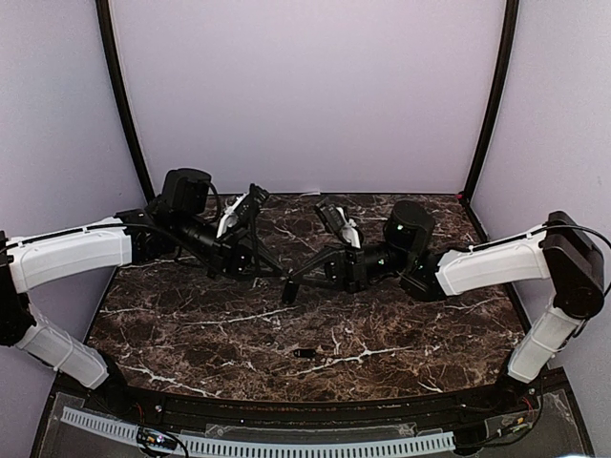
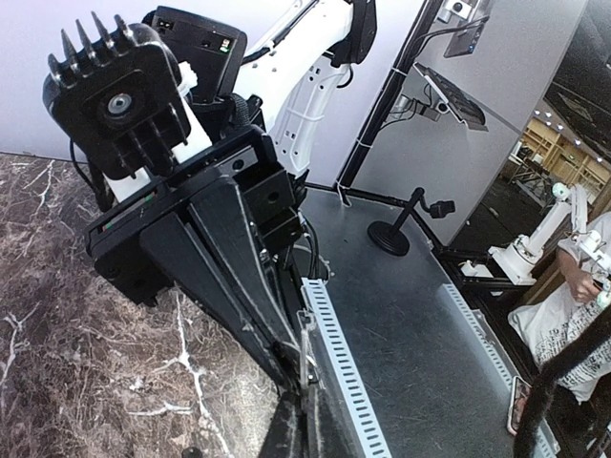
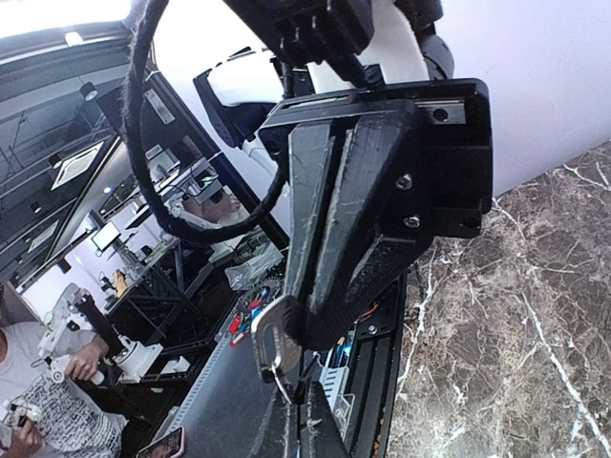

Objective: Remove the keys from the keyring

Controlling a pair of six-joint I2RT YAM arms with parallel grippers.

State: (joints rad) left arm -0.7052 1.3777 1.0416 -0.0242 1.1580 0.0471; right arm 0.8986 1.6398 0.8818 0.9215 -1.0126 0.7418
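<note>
A lone key (image 1: 304, 353), a small dark oblong with a pale glint, lies flat on the brown marble counter (image 1: 191, 329) toward its near edge. It is well apart from both arms and just forward of the spot where they meet.

Behind it, over the middle of the counter, the two arms reach in from either side. The left claw (image 1: 282, 278) and the right claw (image 1: 289, 294) bring their tips together, touching or nearly so.

From the right wrist, the left claw (image 3: 304, 329) is seen with its two black fingers clamped together on the keyring (image 3: 270, 345). The keyring is a flat silvery piece jutting from the fingertips, with a thin wire loop hanging below it toward the bottom edge of the view.

From the left wrist, the right claw (image 2: 294, 367) is seen with its fingers drawn together to a point. The keyring (image 2: 305, 345) shows there only as a thin silvery wire right at the tip, and whether that wire is pinched cannot be made out.

Beyond the claws, the counter runs back to a pale lilac wall (image 1: 305, 95).
</note>
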